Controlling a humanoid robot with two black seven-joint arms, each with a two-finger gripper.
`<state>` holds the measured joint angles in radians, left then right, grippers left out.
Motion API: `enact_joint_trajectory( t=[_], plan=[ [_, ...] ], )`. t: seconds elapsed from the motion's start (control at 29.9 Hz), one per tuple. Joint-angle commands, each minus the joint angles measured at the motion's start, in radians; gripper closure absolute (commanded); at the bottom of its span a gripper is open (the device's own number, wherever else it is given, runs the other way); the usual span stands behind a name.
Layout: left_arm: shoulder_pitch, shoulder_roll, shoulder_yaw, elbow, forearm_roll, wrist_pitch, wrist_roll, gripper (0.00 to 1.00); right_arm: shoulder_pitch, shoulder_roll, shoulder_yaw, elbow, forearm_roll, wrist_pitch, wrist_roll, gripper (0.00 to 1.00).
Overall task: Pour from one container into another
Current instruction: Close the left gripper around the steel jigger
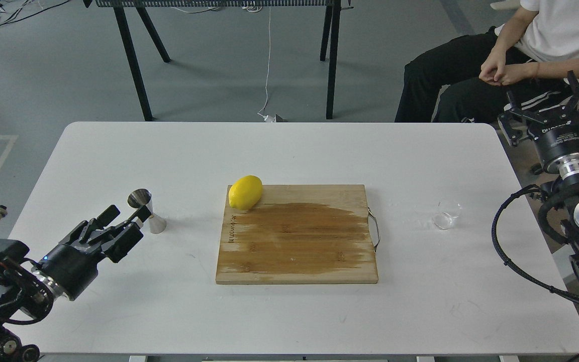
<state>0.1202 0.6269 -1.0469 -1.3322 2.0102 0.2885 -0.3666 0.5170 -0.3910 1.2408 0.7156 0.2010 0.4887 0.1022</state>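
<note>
The steel hourglass jigger (pixel 148 212) stands upright on the white table (pixel 289 151), left of the cutting board. My left gripper (pixel 128 213) comes in well above the table from the front left and is open, with nothing between its fingers; its nearer fingertip overlaps the jigger's left side in this view. The clear glass cup (pixel 446 215) stands alone on the table to the right of the board. Beyond the table's right edge, my right gripper (pixel 547 103) is held high and open, well behind and to the right of the cup.
A wooden cutting board (pixel 297 236) with a dark wet patch lies mid-table, a yellow lemon (pixel 245 192) on its back left corner. A seated person (pixel 546 45) is at the back right, close to my right gripper. Black stand legs (pixel 133 60) rise behind the table.
</note>
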Motion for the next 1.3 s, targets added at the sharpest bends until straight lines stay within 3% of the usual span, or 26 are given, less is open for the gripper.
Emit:
enact_joint_trajectory(
  t=[0.0, 0.1, 0.23, 0.4, 0.53, 0.7, 1.27],
  plan=[
    [-0.088, -0.055, 0.091, 0.2, 0.152, 0.124, -0.002, 0.08, 0.0, 0.0, -0.003, 0.004, 0.0, 0.0, -0.001, 0.0],
    [-0.168, -0.076, 0.168, 0.352, 0.17, 0.199, -0.002, 0.1, 0.0, 0.0, -0.001, 0.004, 0.0, 0.0, 0.001, 0.0],
    [-0.26, -0.127, 0.266, 0.49, 0.168, 0.2, 0.0, 0.12, 0.0, -0.014, 0.0, 0.004, 0.0, 0.0, 0.001, 0.0],
    [-0.353, -0.206, 0.281, 0.639, 0.17, 0.2, 0.0, 0.12, 0.0, -0.017, 0.0, 0.002, 0.0, 0.0, -0.001, 0.0],
    [-0.384, -0.223, 0.28, 0.659, 0.17, 0.2, 0.005, 0.12, 0.0, -0.017, -0.001, 0.002, 0.0, 0.0, 0.001, 0.0],
    [-0.412, -0.24, 0.28, 0.697, 0.167, 0.2, 0.005, 0.23, -0.002, -0.016, -0.006, 0.002, 0.0, 0.0, 0.001, 0.0],
    [-0.433, -0.273, 0.281, 0.734, 0.16, 0.2, 0.0, 0.69, -0.003, -0.023, 0.002, 0.002, 0.0, 0.0, 0.001, 0.0]
  ],
)
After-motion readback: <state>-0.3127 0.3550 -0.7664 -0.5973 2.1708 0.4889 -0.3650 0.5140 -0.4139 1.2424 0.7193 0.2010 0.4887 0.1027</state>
